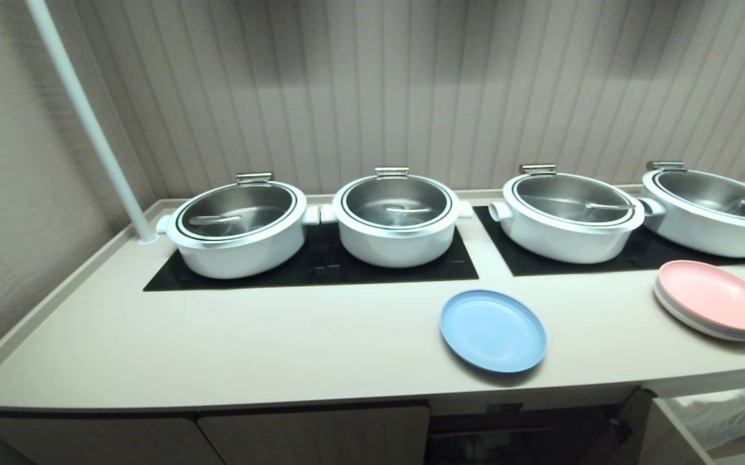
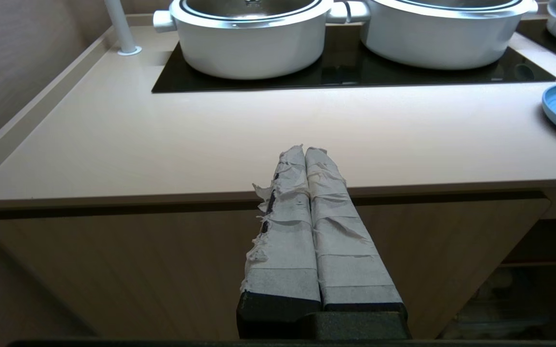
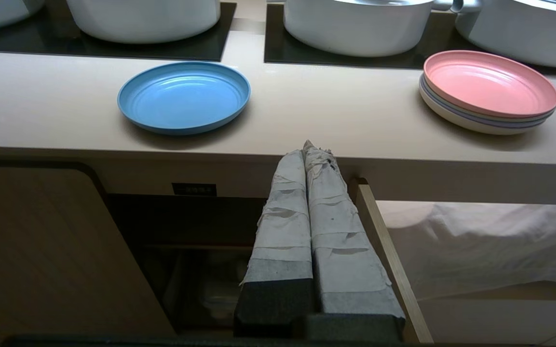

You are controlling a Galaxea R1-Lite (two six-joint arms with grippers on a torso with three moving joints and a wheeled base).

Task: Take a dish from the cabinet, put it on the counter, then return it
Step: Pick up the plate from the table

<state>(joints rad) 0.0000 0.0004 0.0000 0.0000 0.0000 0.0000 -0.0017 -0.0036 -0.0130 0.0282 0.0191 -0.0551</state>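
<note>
The blue plate (image 1: 493, 330) lies flat near the front edge of the counter (image 1: 217, 336), so it looks half done, with both claws, left (image 2: 305, 150) and right (image 3: 309, 147), pressed together, holding nothing, below that edge by the cabinet (image 3: 41, 241).

The left gripper (image 2: 305, 150) and right gripper (image 3: 312, 147) look alike: two long black fingers each, wrapped in wrinkled, fraying pale grey tape, on a black base.
</note>
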